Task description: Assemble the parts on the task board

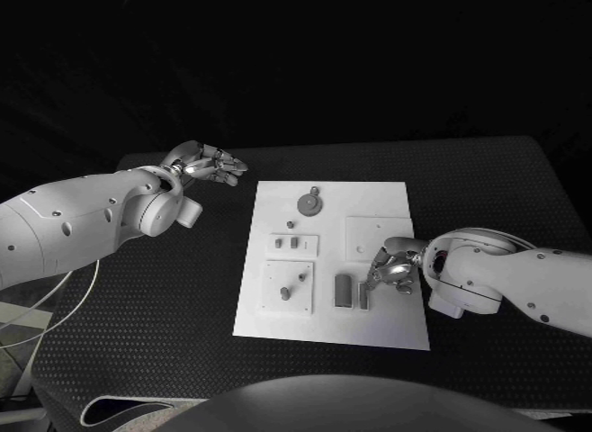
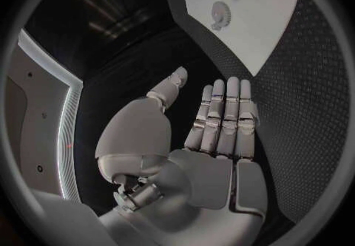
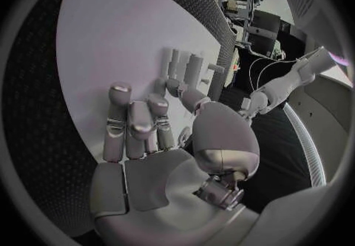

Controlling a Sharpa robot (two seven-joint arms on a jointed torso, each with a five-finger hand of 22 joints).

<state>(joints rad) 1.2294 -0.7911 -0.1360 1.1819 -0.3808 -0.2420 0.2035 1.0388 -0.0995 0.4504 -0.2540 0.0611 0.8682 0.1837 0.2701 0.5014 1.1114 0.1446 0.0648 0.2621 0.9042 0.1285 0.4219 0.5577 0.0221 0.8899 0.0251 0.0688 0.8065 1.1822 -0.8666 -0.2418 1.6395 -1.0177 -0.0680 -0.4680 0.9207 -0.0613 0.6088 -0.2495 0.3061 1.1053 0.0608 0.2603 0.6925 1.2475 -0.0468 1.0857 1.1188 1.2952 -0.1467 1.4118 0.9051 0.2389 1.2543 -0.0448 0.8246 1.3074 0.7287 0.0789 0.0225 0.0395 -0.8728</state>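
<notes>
The white task board [image 1: 273,319] lies in the middle of the table. On it are a round grey gear [image 1: 312,203], two small pieces in a raised plate [image 1: 289,241], a peg [image 1: 286,292] and two grey cylinders lying flat. My right hand [image 1: 393,266] hovers over the board's right side, just beside the cylinders. In the right wrist view its fingers [image 3: 133,125] are half bent and hold nothing, and the thumb reaches toward the cylinders [image 3: 185,65]. My left hand [image 1: 208,165] is off the board's far left corner, fingers [image 2: 222,116] straight and close together, empty.
A square raised plate [image 1: 374,236] sits on the board behind my right hand. Black textured table [image 1: 490,189] surrounds the board on all sides. In the left wrist view the gear [image 2: 219,14] lies on the board [image 2: 274,27] well beyond the fingertips.
</notes>
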